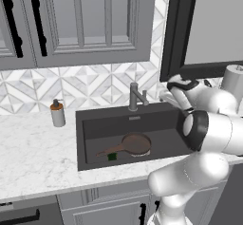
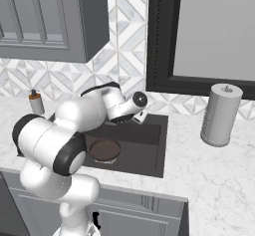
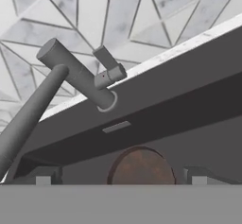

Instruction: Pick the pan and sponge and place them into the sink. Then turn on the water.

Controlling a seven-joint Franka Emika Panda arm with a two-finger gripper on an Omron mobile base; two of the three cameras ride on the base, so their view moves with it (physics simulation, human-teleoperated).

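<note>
The dark-brown pan lies in the dark-grey sink, its handle pointing left. The small green sponge lies in the basin beside that handle. At the sink's back rim stands the grey faucet, and no blue stream falls from it. My gripper hovers over the sink's back right, just right of the faucet, open and empty. In the hand view the faucet with its lever is up on the left, the pan is low in the middle, and the fingertips stand wide apart. In the right base view the pan lies below the gripper.
A soap dispenser stands on the marble counter left of the sink. A paper towel roll stands on the counter to the right, under a dark-framed window. Grey wall cabinets hang above the tiled backsplash.
</note>
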